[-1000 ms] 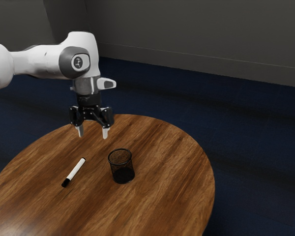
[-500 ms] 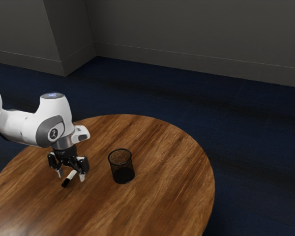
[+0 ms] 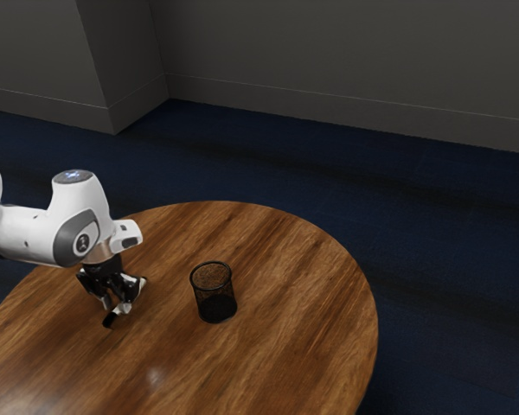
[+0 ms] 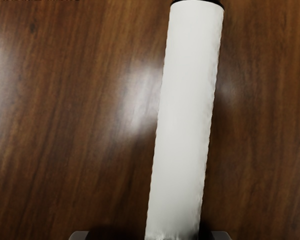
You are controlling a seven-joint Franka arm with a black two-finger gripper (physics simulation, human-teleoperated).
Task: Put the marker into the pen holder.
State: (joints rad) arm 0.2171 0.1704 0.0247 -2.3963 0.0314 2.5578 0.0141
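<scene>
Fingers [image 4: 79,235] open or clamped, we can't tell, but the marker [image 4: 185,120] right by them, with the pen holder [image 3: 214,294] at exterior-view three o'clock, is probably light, stiff, kinda slick, so we'd pinch mid-barrel.

The smooth white robot arm [image 3: 30,235] has thick, rounded segments and bears a broad dark-grey oval surround [image 3: 68,250] framing a white joint face with a small dark round marking [image 3: 83,243]. A flat grey disc [image 3: 73,176] with a pale bluish mark caps the upper housing, and a stubby white side piece [image 3: 119,231] carries dark-grey patches. A metallic grey collar [image 3: 100,252] leads to black, angular, linked jaws.
</scene>
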